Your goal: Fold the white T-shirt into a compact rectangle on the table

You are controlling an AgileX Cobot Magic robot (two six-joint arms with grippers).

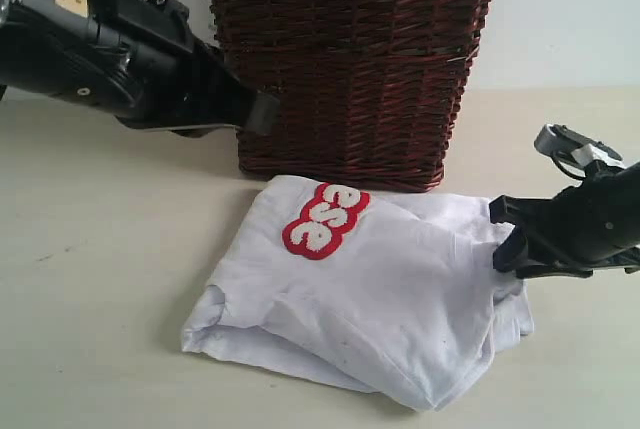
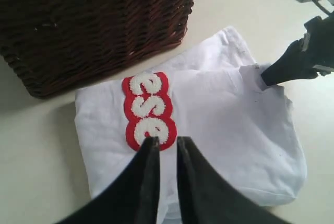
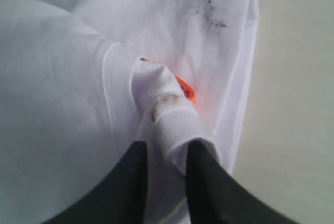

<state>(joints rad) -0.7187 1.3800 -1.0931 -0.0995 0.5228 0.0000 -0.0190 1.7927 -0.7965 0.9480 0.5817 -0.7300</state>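
On the table (image 1: 90, 279) in front of the wicker basket, white T-shirt (image 1: 400, 289) lies folded

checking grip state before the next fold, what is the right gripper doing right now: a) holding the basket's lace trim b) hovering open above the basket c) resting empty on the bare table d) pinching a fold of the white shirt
d: in the right wrist view the right gripper has a bunched fold of the white T-shirt caught between its fingers, at the shirt's edge farthest from the left arm.
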